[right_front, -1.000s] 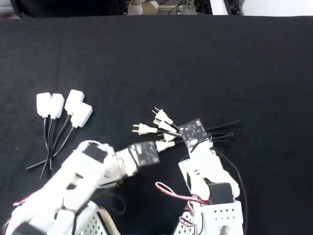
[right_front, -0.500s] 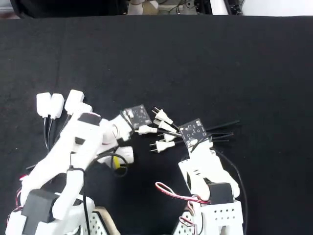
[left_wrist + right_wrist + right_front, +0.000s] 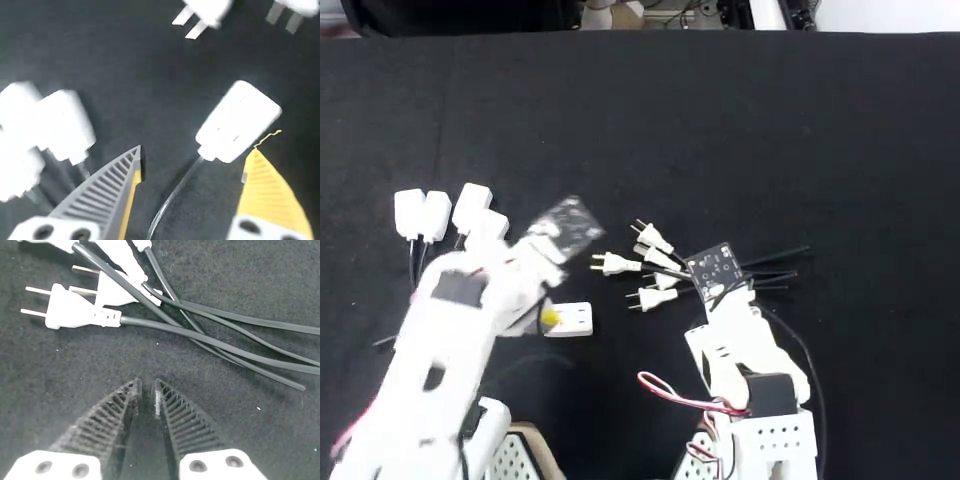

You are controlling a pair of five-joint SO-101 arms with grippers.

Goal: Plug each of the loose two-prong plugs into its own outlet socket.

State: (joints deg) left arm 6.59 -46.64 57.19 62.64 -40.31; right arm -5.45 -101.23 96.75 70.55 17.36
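Several white two-prong plugs (image 3: 616, 263) with black cords lie fanned out at mid-table. A cluster of white outlet sockets (image 3: 438, 214) sits at the left. One more socket (image 3: 568, 318) lies apart, nearer the front. My left gripper (image 3: 196, 151) is open just short of that lone socket (image 3: 238, 122), whose body rests close to the yellow finger (image 3: 264, 186). My right gripper (image 3: 146, 390) hangs just short of the plugs (image 3: 75, 311), its fingers shut with nothing between them.
A black cloth (image 3: 740, 130) covers the table, with wide bare room at the back and right. Black plug cords (image 3: 775, 262) trail to the right beside the right arm (image 3: 745, 355). Socket cords (image 3: 420, 300) run toward the front left.
My left arm has swung away from the plugs toward the sockets, and the lone socket has come into sight beside it. The plugs and the right arm have not moved.
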